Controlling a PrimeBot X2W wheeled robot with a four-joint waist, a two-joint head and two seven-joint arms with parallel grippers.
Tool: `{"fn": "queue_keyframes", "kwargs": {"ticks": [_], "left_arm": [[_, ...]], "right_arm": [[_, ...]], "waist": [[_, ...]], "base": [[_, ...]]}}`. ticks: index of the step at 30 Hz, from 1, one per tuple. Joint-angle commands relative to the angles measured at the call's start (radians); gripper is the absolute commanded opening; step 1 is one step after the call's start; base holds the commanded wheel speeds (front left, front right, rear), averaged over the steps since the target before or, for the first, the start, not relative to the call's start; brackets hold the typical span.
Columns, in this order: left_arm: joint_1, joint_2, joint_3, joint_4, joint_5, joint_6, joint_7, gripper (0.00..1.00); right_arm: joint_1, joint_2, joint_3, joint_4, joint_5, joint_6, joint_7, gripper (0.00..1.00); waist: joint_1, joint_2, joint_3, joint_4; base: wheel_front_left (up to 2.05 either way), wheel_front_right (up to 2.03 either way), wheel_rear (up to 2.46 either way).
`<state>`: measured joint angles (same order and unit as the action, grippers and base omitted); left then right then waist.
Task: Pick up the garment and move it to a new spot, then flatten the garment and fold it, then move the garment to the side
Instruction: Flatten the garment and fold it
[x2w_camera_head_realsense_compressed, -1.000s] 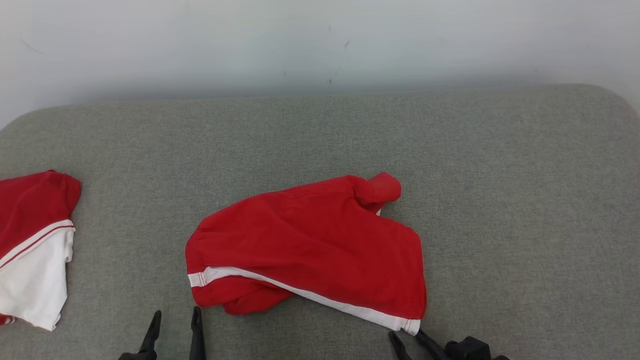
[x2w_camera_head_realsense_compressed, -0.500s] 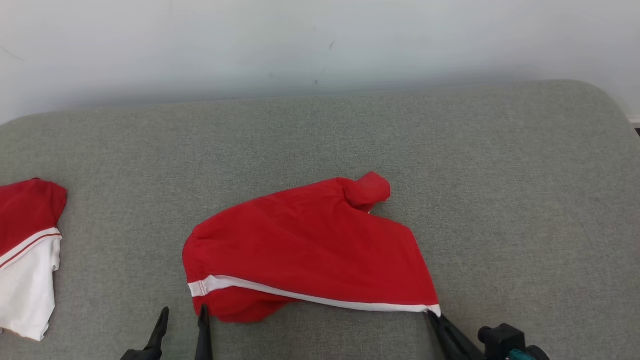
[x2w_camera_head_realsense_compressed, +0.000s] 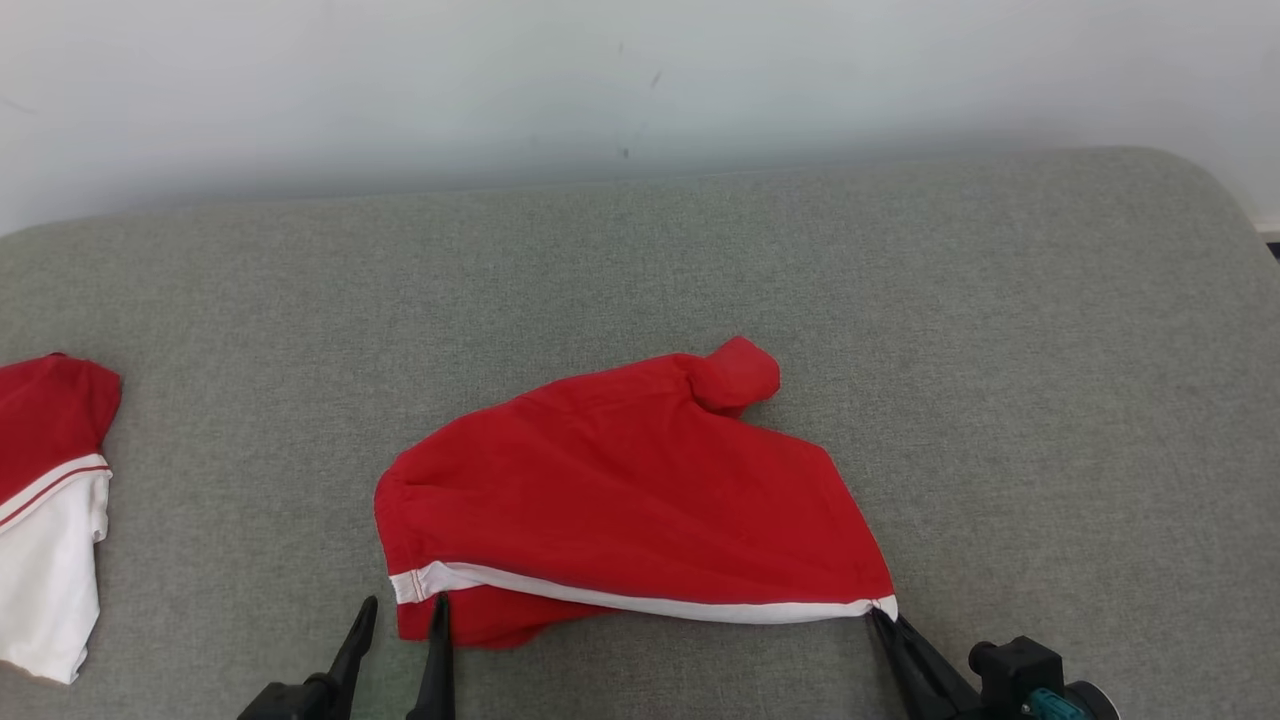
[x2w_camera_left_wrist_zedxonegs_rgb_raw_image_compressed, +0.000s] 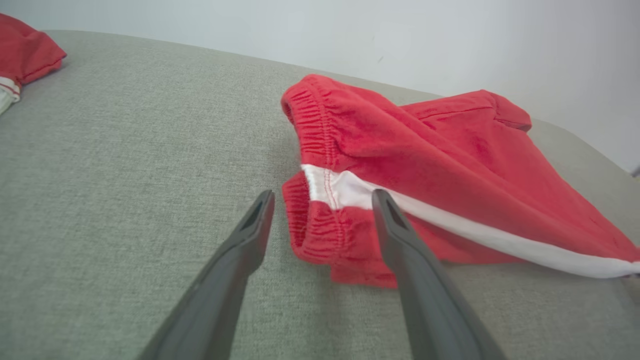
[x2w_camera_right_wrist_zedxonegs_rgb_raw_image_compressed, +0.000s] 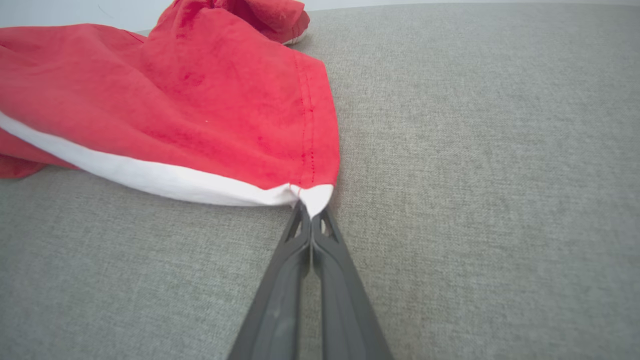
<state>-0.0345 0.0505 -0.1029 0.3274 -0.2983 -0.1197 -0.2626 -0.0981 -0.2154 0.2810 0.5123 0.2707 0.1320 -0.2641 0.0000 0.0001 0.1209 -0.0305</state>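
The garment (x2w_camera_head_realsense_compressed: 630, 490) is a pair of red shorts with a white side stripe, lying crumpled on the grey cushion. My right gripper (x2w_camera_head_realsense_compressed: 882, 618) is shut on its white hem corner at the lower right; the right wrist view shows the closed tips of the right gripper (x2w_camera_right_wrist_zedxonegs_rgb_raw_image_compressed: 311, 212) pinching that corner of the garment (x2w_camera_right_wrist_zedxonegs_rgb_raw_image_compressed: 190, 110). My left gripper (x2w_camera_head_realsense_compressed: 400, 605) stands open at the elastic waistband end. In the left wrist view the left gripper (x2w_camera_left_wrist_zedxonegs_rgb_raw_image_compressed: 322, 196) straddles the waistband of the garment (x2w_camera_left_wrist_zedxonegs_rgb_raw_image_compressed: 430, 165) without closing on it.
A second red and white garment (x2w_camera_head_realsense_compressed: 45, 500) lies at the left edge of the cushion (x2w_camera_head_realsense_compressed: 1050, 400), also seen as a red garment (x2w_camera_left_wrist_zedxonegs_rgb_raw_image_compressed: 22, 50) in the left wrist view. A pale wall (x2w_camera_head_realsense_compressed: 600, 80) rises behind. Bare cushion spreads to the right and back.
The right gripper shut on the hem corner and pulled it right, stretching the stripe straight. The left gripper moved forward to the waistband. The camera shifted slightly.
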Motion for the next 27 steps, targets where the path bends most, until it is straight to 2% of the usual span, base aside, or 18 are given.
{"fn": "queue_keyframes", "kwargs": {"ticks": [1,2,5,6,7,8,16,17,19,20,27], "left_arm": [[-0.016,0.000,-0.001,0.003,-0.005,-0.004,-0.003,1.00],[-0.019,0.000,-0.001,0.003,-0.007,-0.006,-0.003,1.00],[-0.028,0.000,0.002,0.009,-0.011,-0.009,-0.003,0.81],[-0.031,0.000,0.003,0.013,-0.012,-0.009,-0.003,0.84],[-0.033,0.000,0.003,0.018,-0.011,-0.010,-0.003,0.95],[-0.035,0.000,0.003,0.024,-0.006,-0.010,-0.003,1.00],[-0.063,0.000,0.001,0.063,-0.005,-0.010,-0.003,1.00],[-0.066,0.000,0.001,0.066,-0.006,-0.010,-0.003,0.86],[-0.072,0.000,0.000,0.068,0.005,-0.010,-0.003,0.09],[-0.072,0.000,0.005,0.068,0.007,-0.010,-0.003,0.00],[-0.062,0.000,0.027,0.015,0.026,-0.005,-0.003,0.00]], "right_arm": [[-0.004,0.005,0.001,0.000,-0.006,-0.002,0.000,0.00],[-0.005,0.005,0.002,0.000,-0.005,-0.002,0.000,0.00],[-0.009,0.006,0.003,-0.001,-0.005,-0.002,0.000,0.00],[-0.010,0.007,0.003,-0.002,-0.005,-0.002,0.000,0.00],[-0.011,0.007,0.004,-0.003,-0.005,-0.002,0.000,0.00],[-0.012,0.008,0.005,-0.004,-0.005,-0.002,0.000,0.00],[-0.019,0.009,0.015,-0.008,0.005,-0.002,0.000,0.00],[-0.020,0.009,0.015,-0.008,0.006,-0.002,0.000,0.00],[-0.021,0.008,0.018,-0.009,0.006,-0.002,0.000,0.00],[-0.023,0.008,0.020,-0.009,0.007,-0.002,0.000,0.00],[-0.027,0.013,0.010,-0.021,0.017,-0.002,0.000,0.00]], "waist": [[0.0000,-0.0001,0.002,-0.001],[0.0000,-0.0001,0.003,-0.002],[0.0000,-0.0001,0.005,-0.005],[0.0000,-0.0001,0.006,-0.006],[0.0000,-0.0001,0.007,-0.007],[0.0000,-0.0001,0.007,-0.009],[0.0000,-0.0001,0.015,-0.016],[0.0000,-0.0001,0.015,-0.017],[0.0000,-0.0001,0.016,-0.018],[0.0000,-0.0001,0.017,-0.018],[0.0000,-0.0001,0.018,-0.016]], "base": [[0.00,0.00,0.00],[0.00,0.00,0.00],[0.00,0.00,0.00],[0.00,0.00,0.00],[0.00,0.00,0.00],[0.00,0.00,0.00],[0.00,0.00,0.00],[0.00,0.00,0.00],[0.00,0.00,0.00],[0.00,0.00,0.00],[0.00,0.00,0.00]]}}
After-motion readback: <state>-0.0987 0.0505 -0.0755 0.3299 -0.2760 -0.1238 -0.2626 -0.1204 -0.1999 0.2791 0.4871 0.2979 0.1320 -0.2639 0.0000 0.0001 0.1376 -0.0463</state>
